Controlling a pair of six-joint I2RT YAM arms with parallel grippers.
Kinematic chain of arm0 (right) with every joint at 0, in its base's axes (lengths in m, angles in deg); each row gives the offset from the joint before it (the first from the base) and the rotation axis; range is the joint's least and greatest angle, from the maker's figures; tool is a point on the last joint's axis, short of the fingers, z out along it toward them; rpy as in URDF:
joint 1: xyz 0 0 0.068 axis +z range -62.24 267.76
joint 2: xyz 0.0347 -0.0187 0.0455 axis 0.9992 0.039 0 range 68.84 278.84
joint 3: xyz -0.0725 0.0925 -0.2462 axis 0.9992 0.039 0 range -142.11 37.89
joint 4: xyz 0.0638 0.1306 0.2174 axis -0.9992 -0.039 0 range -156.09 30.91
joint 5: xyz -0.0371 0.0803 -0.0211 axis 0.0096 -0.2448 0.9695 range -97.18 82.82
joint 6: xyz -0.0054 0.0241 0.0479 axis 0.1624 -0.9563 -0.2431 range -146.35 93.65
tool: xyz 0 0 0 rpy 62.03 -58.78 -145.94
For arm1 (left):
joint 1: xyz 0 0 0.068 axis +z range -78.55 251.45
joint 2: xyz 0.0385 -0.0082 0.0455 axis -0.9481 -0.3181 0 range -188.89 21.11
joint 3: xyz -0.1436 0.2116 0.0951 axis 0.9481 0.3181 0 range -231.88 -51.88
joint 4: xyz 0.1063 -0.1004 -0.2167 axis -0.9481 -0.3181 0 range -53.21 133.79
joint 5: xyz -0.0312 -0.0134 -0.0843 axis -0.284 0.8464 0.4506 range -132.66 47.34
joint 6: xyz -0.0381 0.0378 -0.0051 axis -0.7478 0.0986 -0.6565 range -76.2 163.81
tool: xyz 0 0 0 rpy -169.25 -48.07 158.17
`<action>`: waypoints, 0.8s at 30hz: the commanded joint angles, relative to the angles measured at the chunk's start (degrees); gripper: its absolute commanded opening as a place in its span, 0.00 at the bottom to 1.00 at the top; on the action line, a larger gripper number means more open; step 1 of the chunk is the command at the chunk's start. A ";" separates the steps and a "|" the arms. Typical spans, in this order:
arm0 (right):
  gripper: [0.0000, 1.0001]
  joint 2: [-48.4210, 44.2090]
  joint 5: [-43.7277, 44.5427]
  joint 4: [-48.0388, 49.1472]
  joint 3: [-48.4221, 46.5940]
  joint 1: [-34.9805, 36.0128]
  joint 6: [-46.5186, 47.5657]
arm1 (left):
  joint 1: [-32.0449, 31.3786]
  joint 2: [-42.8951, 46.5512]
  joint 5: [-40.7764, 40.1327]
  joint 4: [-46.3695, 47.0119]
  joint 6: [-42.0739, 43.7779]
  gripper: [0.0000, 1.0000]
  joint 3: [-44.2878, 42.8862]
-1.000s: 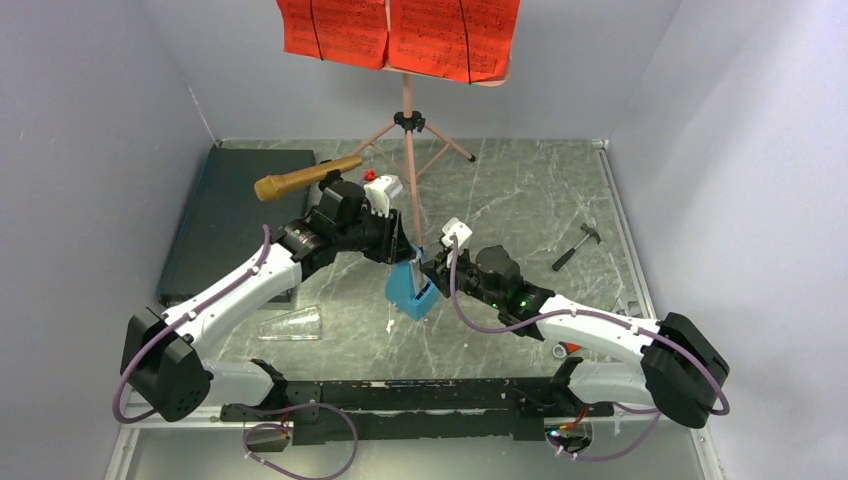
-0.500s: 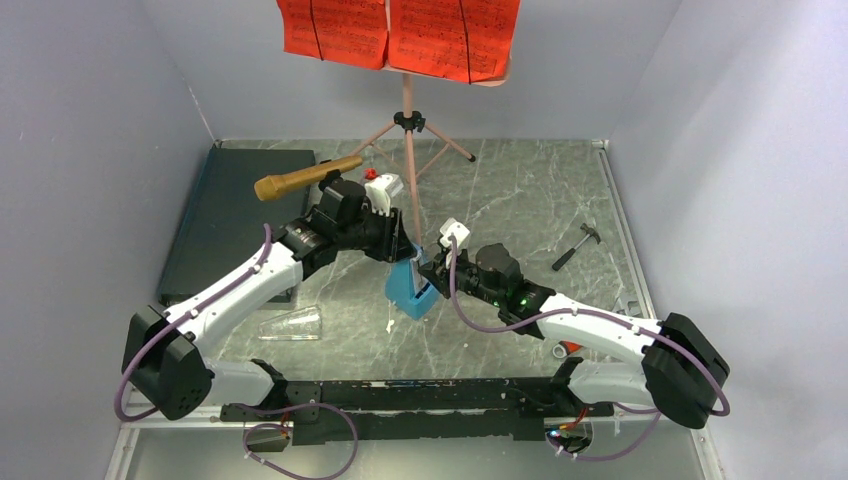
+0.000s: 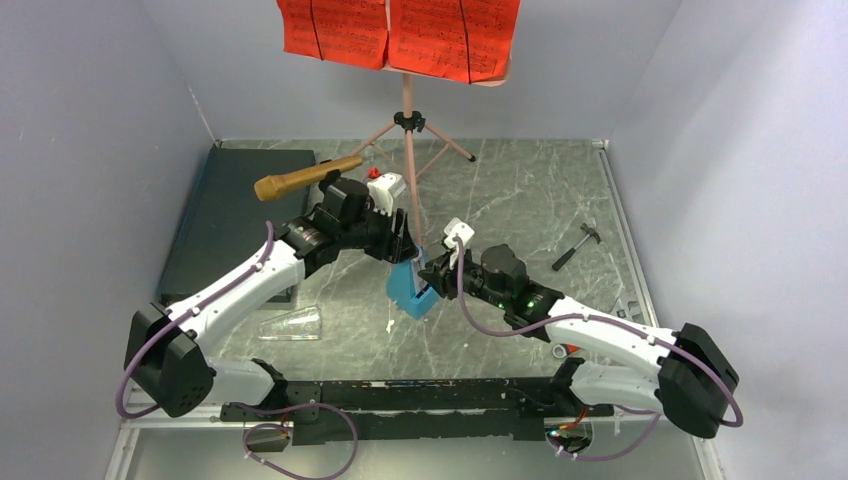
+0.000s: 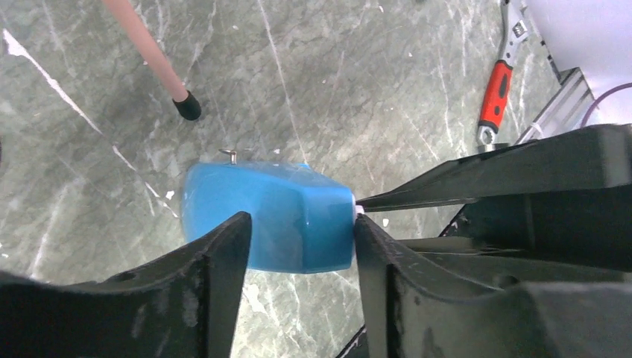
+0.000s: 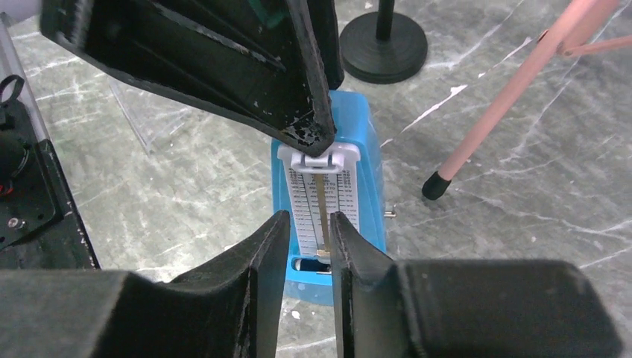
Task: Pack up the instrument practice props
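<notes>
Metronome [image 3: 408, 292]: blue, wedge-shaped, standing upright on the marbled table [image 3: 520, 200], near the middle and between the two arms' wrists.
Metronome face: the white scale plate [image 5: 317, 195] is turned toward the right wrist camera, with a thin pendulum rod [image 5: 322, 212] running down its centre.
Left gripper [image 4: 299, 224]: comes down over the metronome's top, one finger on each side of the blue body. The jaws stand apart, and I cannot tell whether they press on it or only flank it.
Right gripper [image 5: 309, 218]: low in front of the scale plate, jaws parted by a narrow gap. The rod shows in that gap, close to one finger, and nothing is clamped.
Music stand [image 3: 408, 130]: a pink tripod at the back of the table. One rubber-tipped foot rests just beside the metronome.
Sheet music [image 3: 400, 35]: red pages spread across the stand's desk at the top of the overhead view.
Microphone [image 3: 300, 178]: gold and tilted, above the left arm's wrist. Its black round base [image 5: 384, 48] sits on the table just behind the metronome.
Clear cone [image 3: 292, 324]: lies on its side near the left arm's forearm.
Dark case [image 3: 235, 215]: flat along the left wall.
Hammer [image 3: 575, 247]: small, lying to the right, apart from the arms.
Wrench [image 4: 493, 97]: red-handled, lying by the table's edge rail.
</notes>
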 commanded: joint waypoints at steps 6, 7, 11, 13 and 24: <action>0.62 -6.90 5.94 -4.31 -1.23 0.33 -1.37 | -0.27 5.20 -11.70 -5.63 2.75 0.80 -1.90; 0.67 -7.36 6.07 -4.87 -1.35 0.32 -1.31 | -0.27 5.80 -12.77 -6.28 2.52 0.87 -2.03; 0.87 -9.28 9.90 -7.25 -2.34 0.25 -1.18 | -0.27 8.98 -18.48 -10.42 0.37 0.94 -2.32; 0.99 -10.33 12.17 -8.24 -2.71 0.26 -1.17 | -0.23 10.83 -22.31 -12.18 -1.80 0.94 -1.81; 1.00 -14.90 24.77 -12.54 -4.74 0.26 -0.71 | -0.09 17.60 -40.00 -31.67 -21.57 0.94 0.48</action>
